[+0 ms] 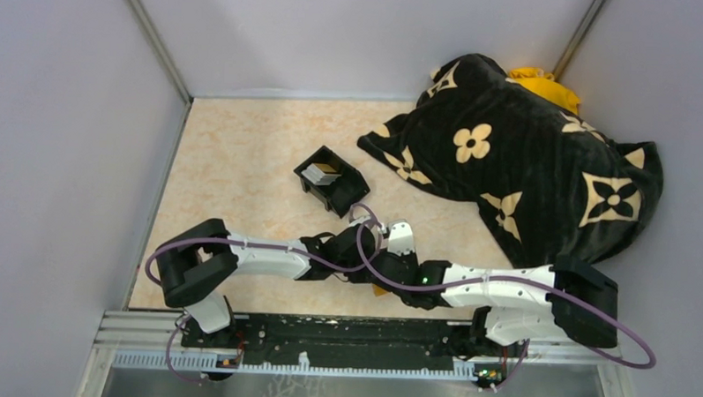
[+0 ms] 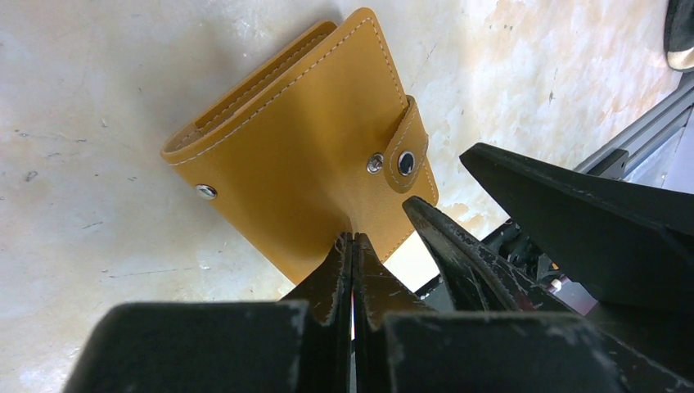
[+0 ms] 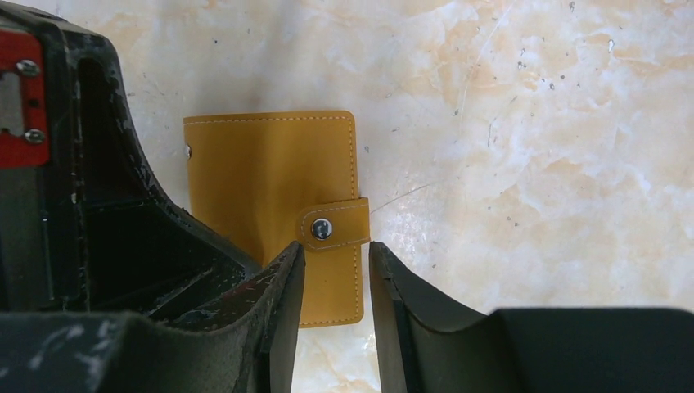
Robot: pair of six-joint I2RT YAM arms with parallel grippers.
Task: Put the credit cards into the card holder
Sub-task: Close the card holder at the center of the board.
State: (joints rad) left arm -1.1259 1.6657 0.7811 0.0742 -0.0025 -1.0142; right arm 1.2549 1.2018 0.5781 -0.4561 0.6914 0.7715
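Observation:
The card holder (image 2: 303, 155) is an orange-tan wallet, closed, with its snap tab (image 3: 331, 227) unfastened. It lies on the marble table between the two arms. Only a sliver of it (image 1: 378, 289) shows in the top view. My left gripper (image 2: 353, 239) is shut, pinching the holder's near edge, which creases at the tips. My right gripper (image 3: 335, 255) is open, with its jaws on either side of the holder's edge just below the tab. The credit cards (image 1: 321, 173) sit stacked in a black open-topped box (image 1: 341, 191) farther back.
A black blanket with cream flower prints (image 1: 525, 169) covers the back right of the table, with something yellow (image 1: 542, 84) behind it. Grey walls close in the left, back and right. A metal rail (image 1: 343, 339) runs along the near edge.

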